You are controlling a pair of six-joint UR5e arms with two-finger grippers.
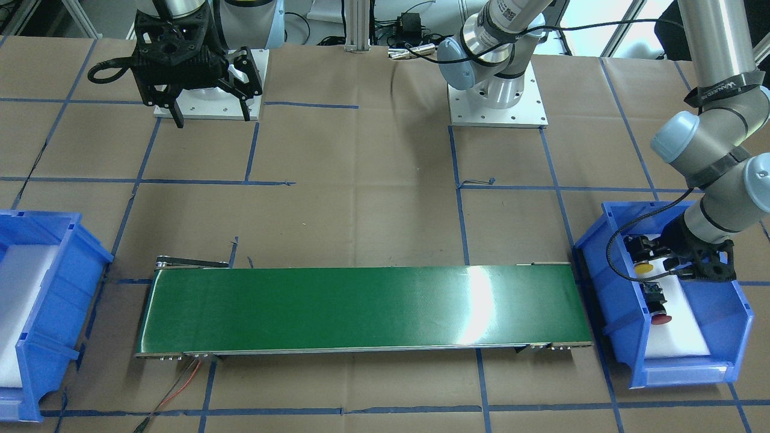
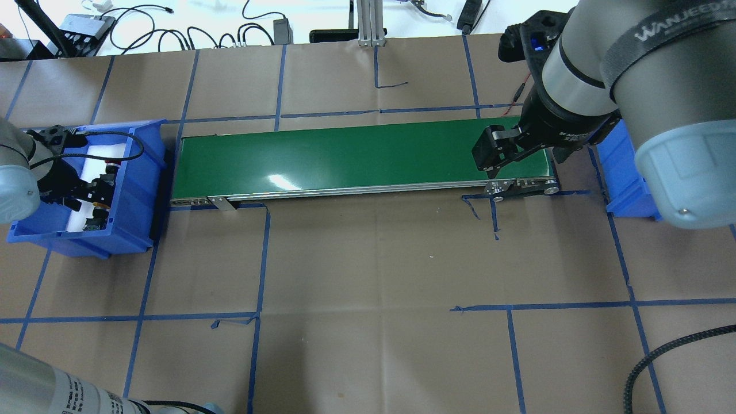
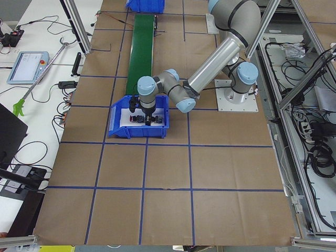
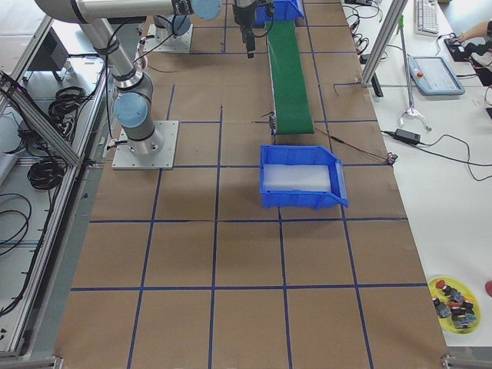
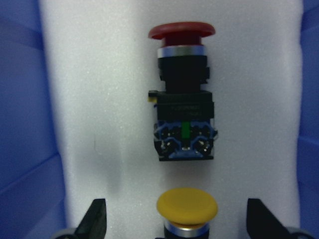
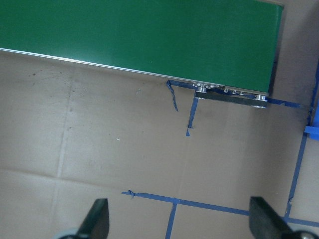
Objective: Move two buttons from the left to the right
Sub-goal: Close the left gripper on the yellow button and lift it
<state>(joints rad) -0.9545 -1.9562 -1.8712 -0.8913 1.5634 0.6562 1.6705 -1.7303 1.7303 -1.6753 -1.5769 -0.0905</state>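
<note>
Over left bin (image 2: 138, 190), L gripper (image 5: 178, 219) spread wide, straddling yellow button (image 5: 187, 204), looks set for pickup; red button (image 5: 182, 94) just beyond; R gripper (image 1: 212, 115) also wide, poised by conveyor (image 2: 345, 158) end

Counter (image 1: 361, 198) covered w/ brown paper, matt, creased at folds. Blue tape (image 1: 204, 181) lines, matt. Belt (image 1: 361, 310) green, smooth, glossy w/ strong glare patch; edge rail (image 1: 361, 350) bare metal. Bin (image 1: 737, 313) blue plastic, slight sheen; liner (image 5: 99, 99) white foam, matt, soft-looking. Red button (image 5: 182, 94): glossy plastic cap, shiny metal collar, black matt plastic body. Yellow button (image 5: 187, 205): smooth satin cap. Left arm (image 1: 716, 54): brushed metal tube, grey-blue plastic joint caps. Right claw (image 1: 212, 120) black, matt plastic.
</note>
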